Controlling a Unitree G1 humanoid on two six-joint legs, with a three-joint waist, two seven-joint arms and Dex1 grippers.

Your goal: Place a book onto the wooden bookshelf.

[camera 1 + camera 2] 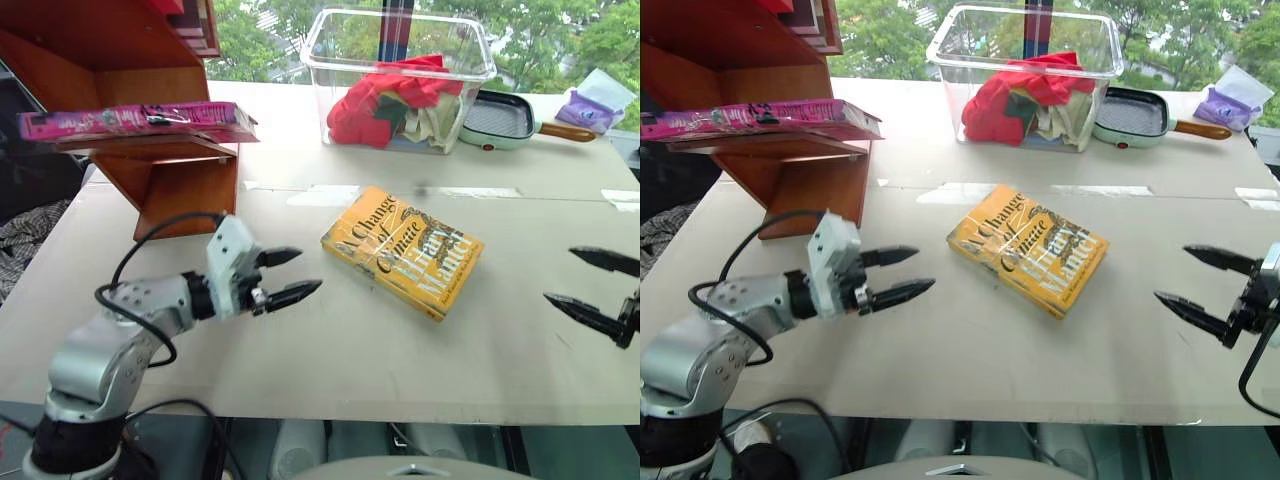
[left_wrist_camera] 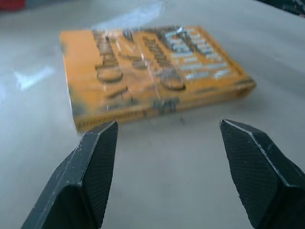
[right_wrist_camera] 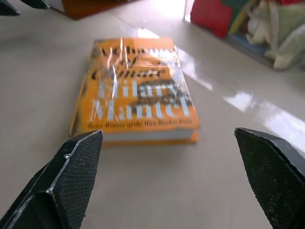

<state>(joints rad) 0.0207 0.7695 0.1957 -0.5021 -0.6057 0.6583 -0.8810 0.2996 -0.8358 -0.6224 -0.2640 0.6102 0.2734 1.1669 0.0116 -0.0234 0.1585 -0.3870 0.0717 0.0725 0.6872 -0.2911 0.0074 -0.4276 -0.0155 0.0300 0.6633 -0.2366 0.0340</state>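
The pink book (image 1: 135, 121) lies flat on a lower shelf of the reddish-brown wooden bookshelf (image 1: 180, 190) at the table's left rear, and no gripper touches it. My left gripper (image 1: 308, 271) hovers low over the table in front of the shelf, open and empty, pointing toward a yellow book (image 1: 402, 250). In the left wrist view the black fingers (image 2: 95, 162) stand apart with the yellow book (image 2: 152, 71) beyond them. My right gripper (image 1: 560, 275) is open and empty at the right edge, also facing the yellow book (image 3: 138, 90).
A clear plastic bin (image 1: 400, 80) of red and pale cloth stands at the back centre. Beside it are a mint-green pan (image 1: 500, 118) and a purple packet (image 1: 590, 105). The yellow book lies mid-table between both grippers.
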